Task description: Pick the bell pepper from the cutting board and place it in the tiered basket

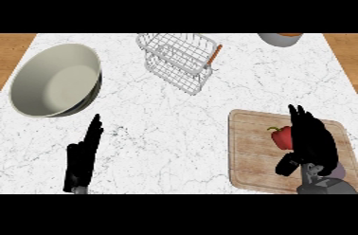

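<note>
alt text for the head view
The robot's right hand, fingers straight, covers the right side of a red bell pepper on a wooden cutting board at the lower right of a white marble counter. A wire tiered basket stands at top centre, a large bowl at left, and the open left hand rests at lower left.

Worktop (174,111): white marble, fine grey veining. Cutting board (252,153): pale tan wood, straight grain. Bell pepper (281,137): red, green stem. Tiered basket (178,56): white wire, orange-brown handle. Bowl (52,80): off-white inside, dark outer wall. Left hand (84,156), right hand (311,139): black.
</note>
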Available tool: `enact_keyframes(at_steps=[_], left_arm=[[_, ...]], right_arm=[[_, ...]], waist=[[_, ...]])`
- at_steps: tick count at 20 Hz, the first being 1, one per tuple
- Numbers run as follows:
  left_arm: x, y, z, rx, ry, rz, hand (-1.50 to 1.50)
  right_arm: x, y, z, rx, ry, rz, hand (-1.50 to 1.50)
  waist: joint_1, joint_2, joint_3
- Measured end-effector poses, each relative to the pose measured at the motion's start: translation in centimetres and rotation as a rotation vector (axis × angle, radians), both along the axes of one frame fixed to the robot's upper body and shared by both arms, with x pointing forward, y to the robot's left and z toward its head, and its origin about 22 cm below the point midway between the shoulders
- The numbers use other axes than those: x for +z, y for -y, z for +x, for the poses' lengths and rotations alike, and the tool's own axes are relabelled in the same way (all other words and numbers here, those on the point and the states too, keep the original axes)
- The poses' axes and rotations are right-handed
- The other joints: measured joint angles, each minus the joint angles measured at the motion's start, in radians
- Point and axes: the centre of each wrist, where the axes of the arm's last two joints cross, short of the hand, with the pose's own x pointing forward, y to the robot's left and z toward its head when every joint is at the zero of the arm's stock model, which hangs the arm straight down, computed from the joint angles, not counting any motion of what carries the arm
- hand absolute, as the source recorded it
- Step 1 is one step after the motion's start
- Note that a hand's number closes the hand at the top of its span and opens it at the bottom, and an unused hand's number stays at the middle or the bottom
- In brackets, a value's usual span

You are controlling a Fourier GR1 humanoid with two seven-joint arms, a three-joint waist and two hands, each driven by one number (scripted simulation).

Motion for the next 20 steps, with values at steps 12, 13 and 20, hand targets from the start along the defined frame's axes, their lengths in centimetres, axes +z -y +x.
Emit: enact_keyframes(at_steps=[12, 13, 20], left_arm=[[0.3, -0.4, 0.1, -0.002, -0.004, 0.001, 0.0], [0.5, -0.5, 0.1, 0.003, -0.001, 0.001, 0.0], [0.5, -1.0, 0.1, 0.0, -0.006, 0.004, 0.0]], right_arm=[[-2.6, 1.0, 1.0, -0.014, -0.018, 0.034, 1.5], [-2.8, 1.2, 0.9, -0.007, -0.015, 0.033, 1.5], [-3.7, 1.0, 1.6, 0.089, 0.018, 0.0, 1.5]], waist=[[0.001, -0.001, -0.001], [0.001, -0.002, -0.002], [0.003, -0.006, -0.008]])
